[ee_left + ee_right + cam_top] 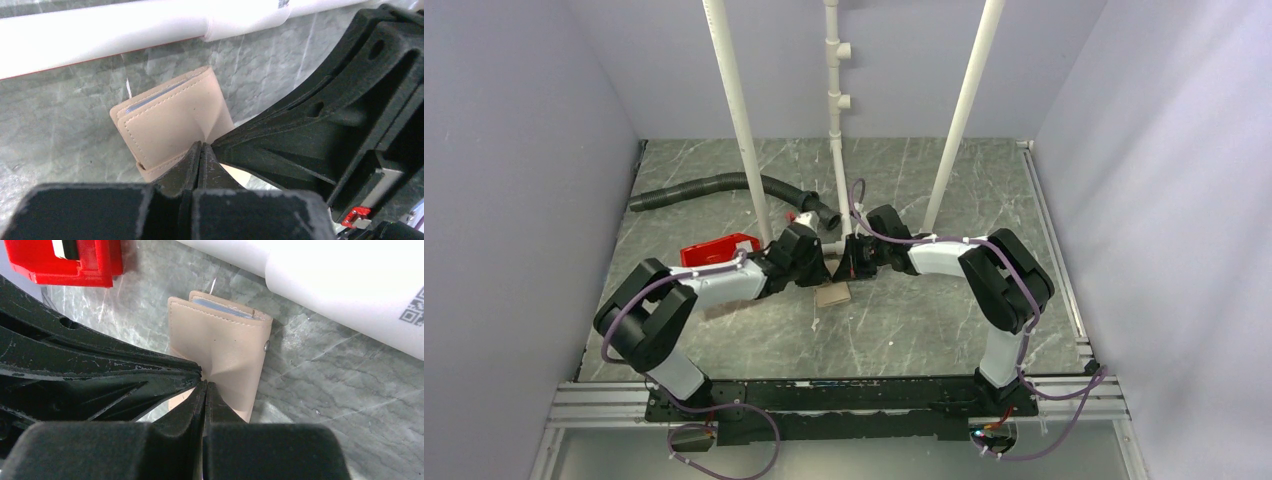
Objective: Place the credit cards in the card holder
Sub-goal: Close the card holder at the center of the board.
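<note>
The tan card holder (832,294) lies folded shut on the grey marbled table, just in front of a white pipe. It also shows in the left wrist view (170,120) and in the right wrist view (220,345). A thin pale blue-grey card edge (220,307) shows inside its far opening, and also in the left wrist view (155,97). My left gripper (201,145) and my right gripper (205,382) are both shut. Their tips meet side by side on the holder's top and dent it. No loose cards show.
A red plastic bin (717,250) sits left of the holder, close behind my left arm, and also shows in the right wrist view (65,260). A white pipe frame (836,150) stands just behind the holder. A black corrugated hose (714,187) lies at the back left.
</note>
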You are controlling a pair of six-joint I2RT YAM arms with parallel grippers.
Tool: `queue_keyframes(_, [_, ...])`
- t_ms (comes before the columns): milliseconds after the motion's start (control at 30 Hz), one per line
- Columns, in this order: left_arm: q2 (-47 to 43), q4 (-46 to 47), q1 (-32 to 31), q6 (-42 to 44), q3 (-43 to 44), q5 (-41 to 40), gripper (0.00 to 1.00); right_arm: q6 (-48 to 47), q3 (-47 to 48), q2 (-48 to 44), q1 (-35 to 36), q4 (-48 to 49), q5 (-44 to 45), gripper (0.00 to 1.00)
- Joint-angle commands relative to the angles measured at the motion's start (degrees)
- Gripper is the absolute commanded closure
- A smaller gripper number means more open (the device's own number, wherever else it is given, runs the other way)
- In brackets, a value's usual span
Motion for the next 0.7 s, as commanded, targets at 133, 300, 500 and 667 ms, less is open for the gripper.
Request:
queue_keyframes(133, [0.4, 11.8, -2.1, -3.2, -16.0, 0.1, 1.00, -0.8, -2.6, 1.6, 1.2, -2.7, 3.7, 0.99])
queue_keyframes(300, [3.2, 23.4, -3.2, -5.8, -24.6, -3.6, 1.00, -0.9, -2.8, 2.0, 1.2, -2.7, 4.6, 0.99])
queue_keyframes(500, [5.3, 23.9, -5.7, -5.9, -25.0, -7.0, 1.00, -0.9, -3.0, 1.3, 1.2, -3.0, 5.2, 0.99])
queue_keyframes(667, [3.0, 26.2, -8.1, -7.6, -29.2, -10.8, 1.00, -0.8, -3.5, 0.9, 1.2, -2.6, 5.7, 0.99])
